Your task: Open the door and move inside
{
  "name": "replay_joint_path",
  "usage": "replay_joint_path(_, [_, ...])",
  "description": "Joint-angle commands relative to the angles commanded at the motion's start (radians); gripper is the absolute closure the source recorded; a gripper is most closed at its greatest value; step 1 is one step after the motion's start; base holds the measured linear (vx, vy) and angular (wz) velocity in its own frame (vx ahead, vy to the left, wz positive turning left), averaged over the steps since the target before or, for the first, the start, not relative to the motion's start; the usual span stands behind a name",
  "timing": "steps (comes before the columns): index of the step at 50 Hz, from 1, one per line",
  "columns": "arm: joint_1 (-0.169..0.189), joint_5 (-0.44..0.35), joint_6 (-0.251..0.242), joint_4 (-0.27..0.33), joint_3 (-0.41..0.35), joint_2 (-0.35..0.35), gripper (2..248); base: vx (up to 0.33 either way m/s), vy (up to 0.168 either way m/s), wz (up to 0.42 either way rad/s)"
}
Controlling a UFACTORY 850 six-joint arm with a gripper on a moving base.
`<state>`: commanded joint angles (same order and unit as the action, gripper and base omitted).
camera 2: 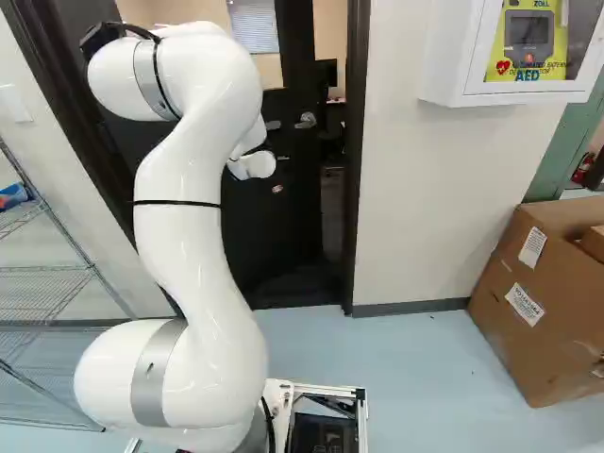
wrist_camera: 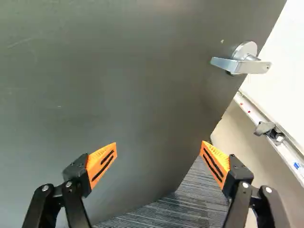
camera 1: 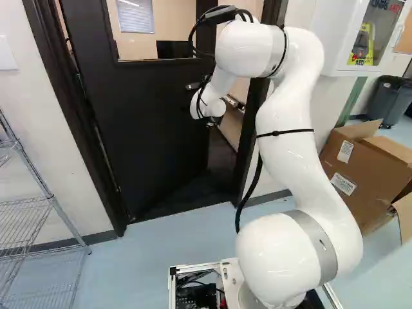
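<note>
The dark door (camera 1: 154, 129) stands ajar, swung away from the arm into the room beyond, with a gap between its free edge and the frame (camera 2: 356, 151). In the wrist view the door face (wrist_camera: 128, 85) fills most of the space ahead of my gripper (wrist_camera: 159, 145). Its fingers are spread wide with nothing between them. A silver lever handle (wrist_camera: 242, 61) sits near the door's free edge, ahead of the gripper and off to one side, apart from the fingers. In both base views the arm's wrist hides the gripper's fingers.
Through the gap show striped carpet (wrist_camera: 190, 199) and a wall with a rail (wrist_camera: 270, 133). A wire shelf (camera 1: 38, 219) stands left of the doorway. Cardboard boxes (camera 2: 543, 302) sit right of it, below a white wall cabinet (camera 2: 453, 57). A grey bin (camera 1: 389, 100) stands farther back.
</note>
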<state>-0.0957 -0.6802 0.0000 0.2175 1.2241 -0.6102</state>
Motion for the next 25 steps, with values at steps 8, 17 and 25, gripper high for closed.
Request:
replay_joint_path(8, [0.003, 0.0, 0.0, 0.0, -0.051, 0.039, 3, 0.0, 0.0, 0.0])
replay_joint_path(17, [0.006, 0.0, 0.0, -0.005, -0.108, 0.082, 3, 0.0, 0.0, 0.0])
replay_joint_path(25, [0.009, 0.0, 0.0, -0.019, -0.157, 0.119, 3, 0.0, 0.0, 0.0])
